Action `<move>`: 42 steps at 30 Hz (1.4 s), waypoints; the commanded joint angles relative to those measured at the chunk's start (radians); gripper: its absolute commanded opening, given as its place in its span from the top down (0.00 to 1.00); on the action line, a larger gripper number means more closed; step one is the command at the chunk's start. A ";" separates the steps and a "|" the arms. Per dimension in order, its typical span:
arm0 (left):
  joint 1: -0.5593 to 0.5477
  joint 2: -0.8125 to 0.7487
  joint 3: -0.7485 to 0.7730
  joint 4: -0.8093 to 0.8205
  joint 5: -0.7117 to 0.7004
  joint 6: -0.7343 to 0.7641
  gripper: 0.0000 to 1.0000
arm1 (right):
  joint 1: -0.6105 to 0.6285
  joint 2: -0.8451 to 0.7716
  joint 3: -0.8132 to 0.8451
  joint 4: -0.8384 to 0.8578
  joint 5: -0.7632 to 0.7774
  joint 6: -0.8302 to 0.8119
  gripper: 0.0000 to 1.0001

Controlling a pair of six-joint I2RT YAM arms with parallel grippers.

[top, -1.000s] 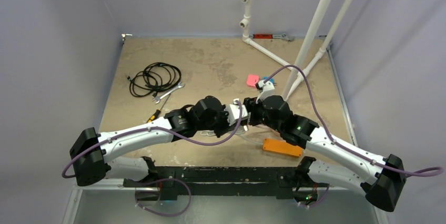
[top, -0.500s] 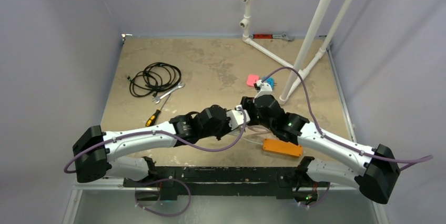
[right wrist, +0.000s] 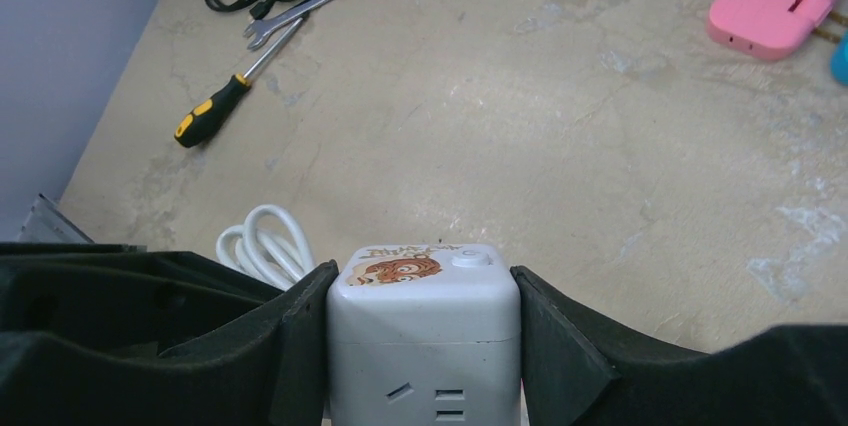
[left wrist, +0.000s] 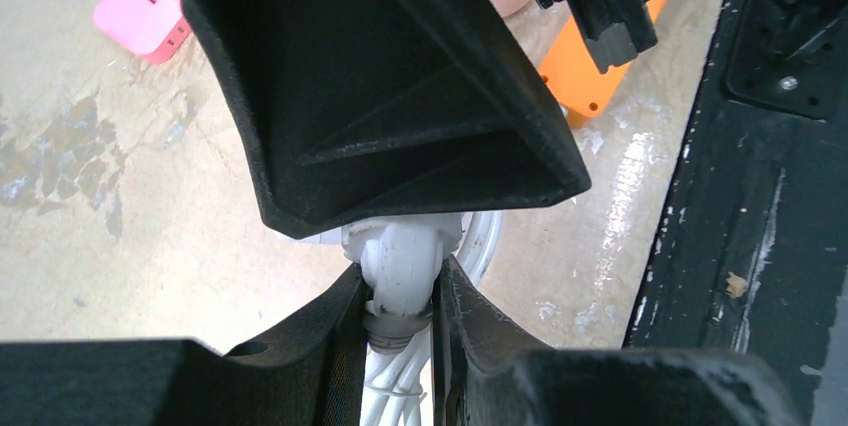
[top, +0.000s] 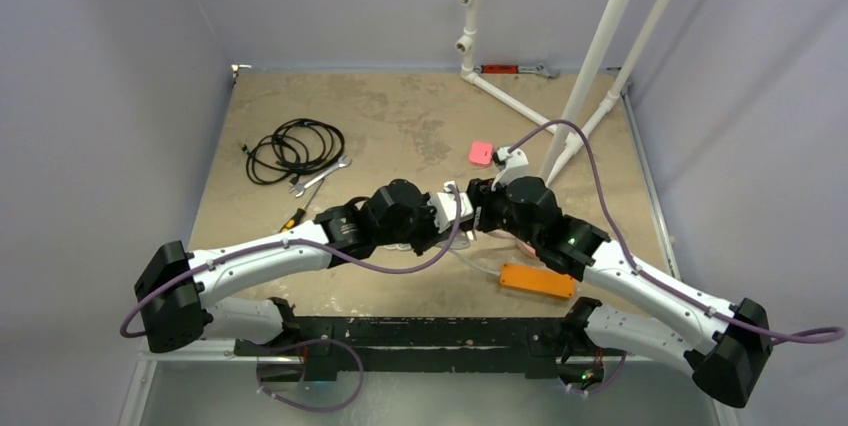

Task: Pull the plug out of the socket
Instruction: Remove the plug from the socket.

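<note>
The two arms meet nose to nose over the middle of the table. The left gripper is clenched on the neck of a white plug, whose cable runs down between its fingers. The right gripper grasps a white cube adapter by two opposite sides, a coil of white cable just left of it. A flat orange strip lies near the table's near edge, right of centre, beside the right forearm and apart from both grippers. A pink block sits farther back
</note>
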 commanded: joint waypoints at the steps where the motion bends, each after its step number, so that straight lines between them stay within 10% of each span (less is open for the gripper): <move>1: 0.079 -0.026 0.053 -0.048 -0.003 -0.035 1.00 | -0.007 -0.057 0.038 -0.033 -0.086 -0.200 1.00; 26: -0.074 0.010 0.009 -0.016 -0.363 0.000 1.00 | -0.007 0.138 0.079 -0.169 0.286 0.172 1.00; 42: 0.103 -0.034 0.063 -0.083 -0.123 -0.020 1.00 | -0.007 -0.057 0.014 0.010 -0.145 -0.165 1.00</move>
